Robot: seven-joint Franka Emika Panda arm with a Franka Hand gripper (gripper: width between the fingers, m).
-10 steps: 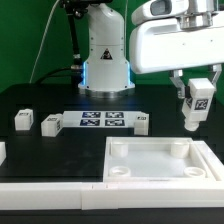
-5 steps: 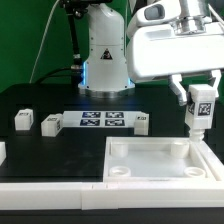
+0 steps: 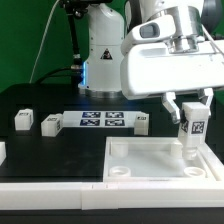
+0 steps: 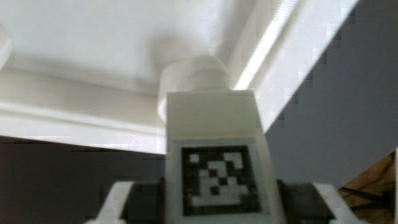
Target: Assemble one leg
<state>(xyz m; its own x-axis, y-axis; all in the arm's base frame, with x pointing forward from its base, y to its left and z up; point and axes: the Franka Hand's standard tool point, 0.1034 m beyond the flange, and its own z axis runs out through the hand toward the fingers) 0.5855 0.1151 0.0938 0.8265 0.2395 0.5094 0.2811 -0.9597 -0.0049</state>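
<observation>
**Gripper.** The gripper (image 3: 190, 116) hangs over the near part of the table (image 3: 40, 95), on the exterior view's right. Its two fingers (image 3: 172, 106) are closed narrow against opposite sides of the leg (image 3: 193, 138). In the wrist view the gripper (image 4: 214, 206) shows one finger pad (image 4: 125, 203) on each side of the leg (image 4: 214, 125).

**Leg.** The leg is held upright. Its black-and-white tag (image 3: 196, 128) faces the exterior camera, and another tag (image 4: 217, 180) fills the lower part of the wrist view. The leg's lower end is at the near corner socket (image 3: 186, 153) of the white tray panel (image 3: 150, 150), on the exterior view's right. In the wrist view the leg's tip lines up with the round socket (image 4: 196, 72) in the angle of the tray panel's raised rim (image 4: 267, 50). The views do not show whether the tip touches the socket or how far it is seated.

**Other parts.**
- The marker board (image 3: 103, 121) lies flat beyond the tray panel, near the table's middle.
- Two loose white blocks (image 3: 22, 120) (image 3: 50, 123) lie on the exterior view's left of the marker board.
- A third white block (image 3: 141, 122) lies just beside the marker board's other end.
- The arm's base (image 3: 100, 50) stands at the far edge of the table.
</observation>
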